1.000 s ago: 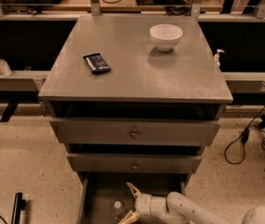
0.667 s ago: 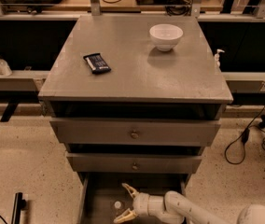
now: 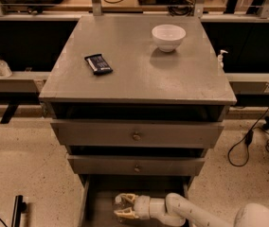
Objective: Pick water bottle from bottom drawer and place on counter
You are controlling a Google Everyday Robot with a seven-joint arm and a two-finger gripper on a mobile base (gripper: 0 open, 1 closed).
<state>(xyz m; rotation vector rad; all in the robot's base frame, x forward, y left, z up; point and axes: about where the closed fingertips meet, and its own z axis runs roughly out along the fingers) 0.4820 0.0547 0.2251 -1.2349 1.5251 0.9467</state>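
The water bottle (image 3: 119, 203) is small and clear and stands on the grey floor of the bottom drawer (image 3: 96, 207), which is pulled out at the foot of the cabinet. My gripper (image 3: 124, 206) is low inside the drawer, reaching in from the right. Its two pale fingers (image 3: 128, 197) are spread apart, with the bottle at their tips between them. Much of the bottle is hidden by the fingers. The counter (image 3: 139, 70) is the broad grey top of the cabinet, above.
A white bowl (image 3: 168, 36) stands at the back right of the counter and a dark snack bar (image 3: 98, 64) lies at its left. Two wider drawers with round knobs (image 3: 136, 136) overhang the bottom drawer. A white pump bottle (image 3: 221, 59) stands right of the cabinet. Cables lie on the floor at the right.
My gripper has moved left along the bottom drawer, and its open fingers now sit on either side of the bottle. Nothing on the counter has moved.
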